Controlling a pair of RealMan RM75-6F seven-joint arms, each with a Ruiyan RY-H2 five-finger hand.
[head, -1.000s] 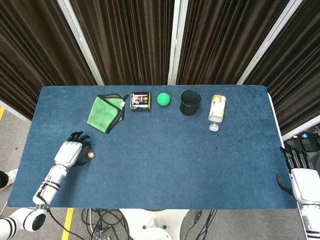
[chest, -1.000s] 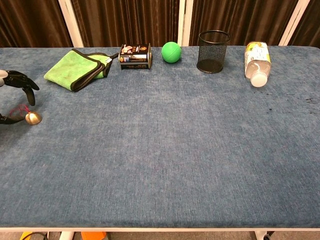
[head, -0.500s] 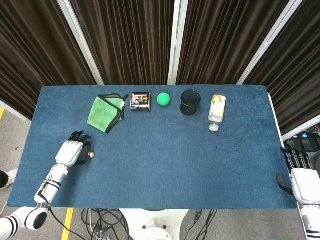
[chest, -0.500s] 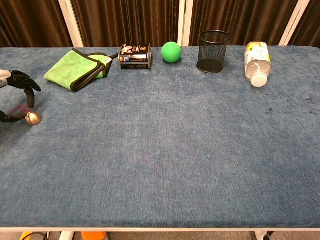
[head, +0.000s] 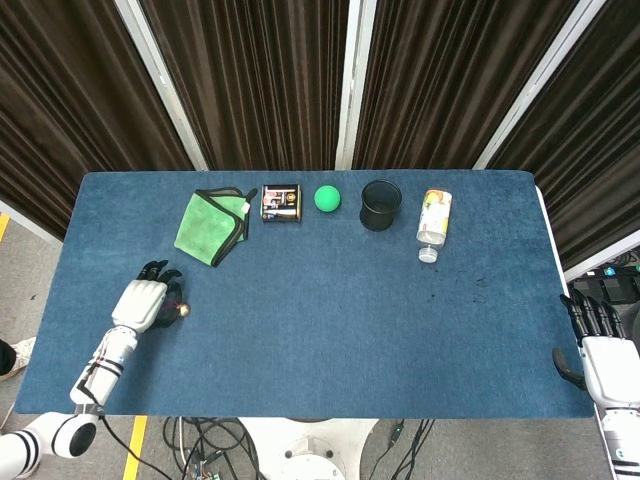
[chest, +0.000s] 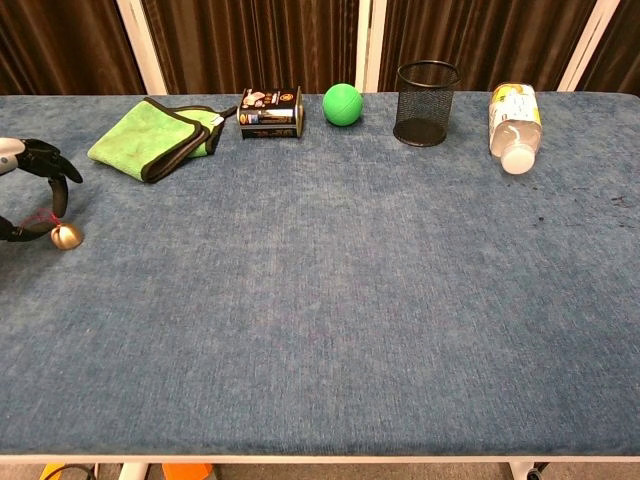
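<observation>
The left robot hand (head: 146, 300) lay low on the blue surface (head: 330, 330) with its dark fingers (chest: 50, 168) curled over a small brass-coloured bell (chest: 67, 236), which sat on the cloth of the surface well in front of the green towel (head: 211, 225), nearer the robot. A thin red loop ran from the bell toward the fingers; whether the robot hand pinched that loop or only hovered at it could not be told from either view. The bell looked light, hard and round, so it would likely roll or slip from a squeeze on its body; the red loop at its top seemed the better place to take hold. The right robot hand (head: 601, 345) rested off the surface's edge, far across from the towel, fingers straight and apart, holding nothing. Beyond the towel, in a row along the far edge, stood one printed tin (head: 281, 202), one green ball (head: 327, 198), one black mesh cup (head: 381, 204) and one plastic bottle (head: 434, 222) lying on its side. One bell, one towel, two robot hands.
</observation>
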